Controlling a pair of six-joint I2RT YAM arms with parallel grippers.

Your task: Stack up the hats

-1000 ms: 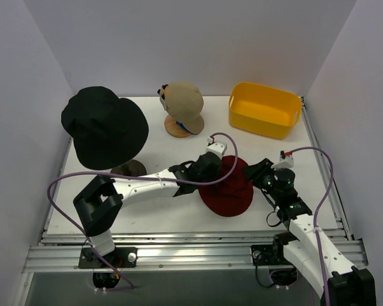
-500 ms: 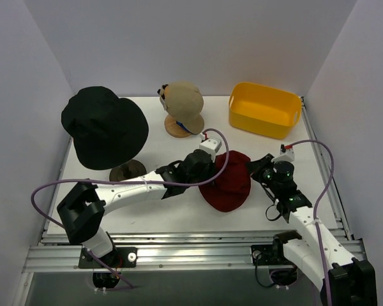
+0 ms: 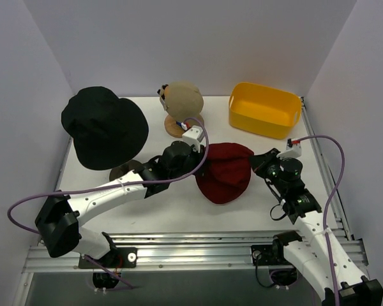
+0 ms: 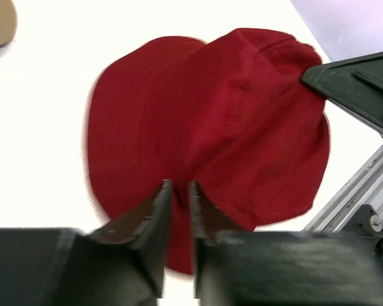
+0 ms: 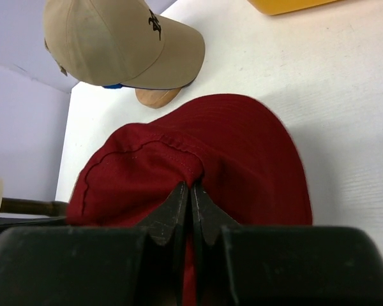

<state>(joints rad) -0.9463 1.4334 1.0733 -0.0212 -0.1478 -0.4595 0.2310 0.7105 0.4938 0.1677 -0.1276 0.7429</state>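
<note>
Red hat (image 3: 226, 175) shifted back, right pincer (image 5: 191, 189) clamping its edge, left pincer (image 4: 180, 186) barely parted above

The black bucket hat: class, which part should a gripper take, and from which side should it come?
Likely its drooping brim on the right-hand side, coming from the table's middle. The black bucket hat sits raised on a stand, so the brim hangs free as a thin edge jaws can pinch; the wall crowds its left.
</note>
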